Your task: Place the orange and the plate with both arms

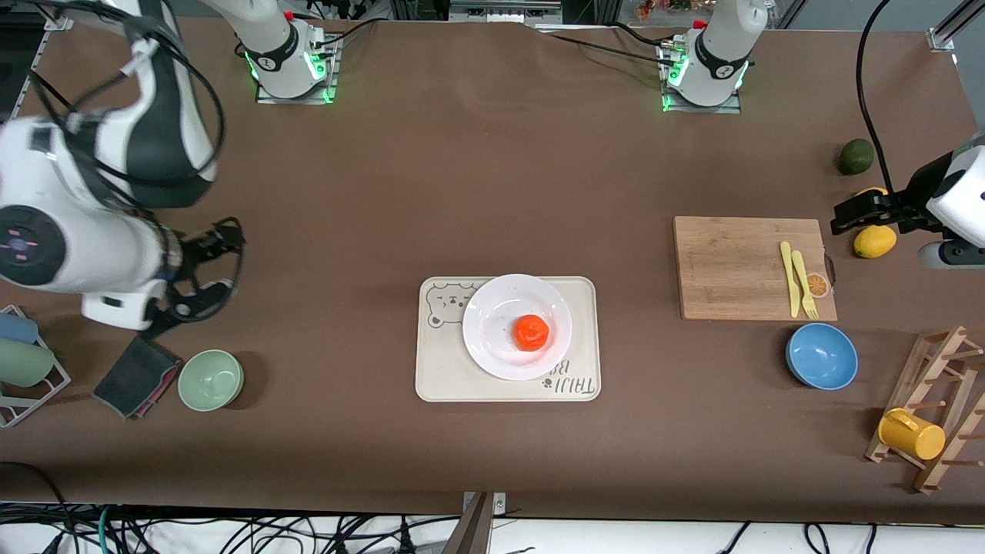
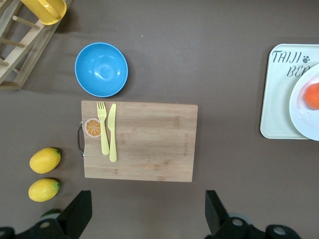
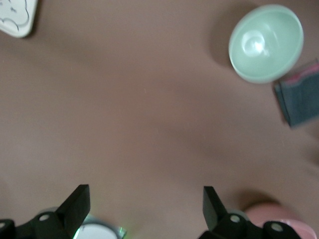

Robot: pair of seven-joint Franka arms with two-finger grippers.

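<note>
Orange, dimpled and round, sits on glossy white plate.

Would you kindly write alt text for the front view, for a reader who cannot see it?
An orange sits on a white plate resting on a cream tray at the table's middle. Both arms are drawn back with open, empty hands: the left hand over the lemons, the right hand near a green bowl.

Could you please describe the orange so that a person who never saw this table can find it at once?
Find the cream tray with a bear drawing, in the middle of the table. A white plate lies on it, and the orange sits on that plate. It is small, round and reddish-orange, unlike the yellow lemons at the left arm's end.
</note>
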